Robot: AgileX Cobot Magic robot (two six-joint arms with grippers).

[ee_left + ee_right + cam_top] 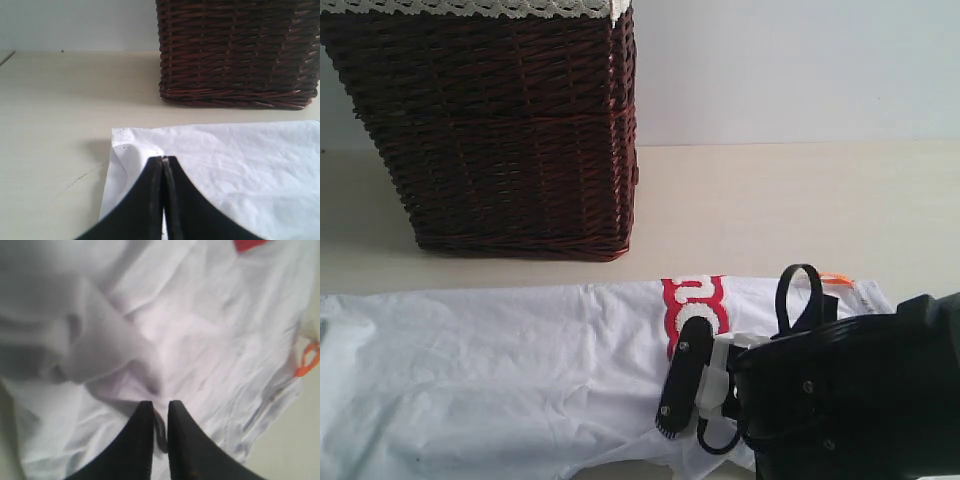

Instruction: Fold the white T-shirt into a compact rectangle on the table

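We see the shirt point(500, 370) lying flat and wide across the near part of the table point(770, 200), in front of a dark basket point(510, 130) that stands just behind it without touching. Red-outlined lettering point(695, 305) shows at the shirt's far edge, and an orange tag point(835, 278) lies near its right end.

The right gripper point(156, 407) sits low on the shirt just this side of the lettering. Its 2 fingers point(140, 440) are drawn almost together on a pinch of white cloth, which rises in a ridge toward the tips.

The left gripper point(163, 162) is at the shirt's left end, over a corner where the cloth is turned under. Its jaws are pressed together with no gap, but we cannot tell whether any cloth is caught between them.
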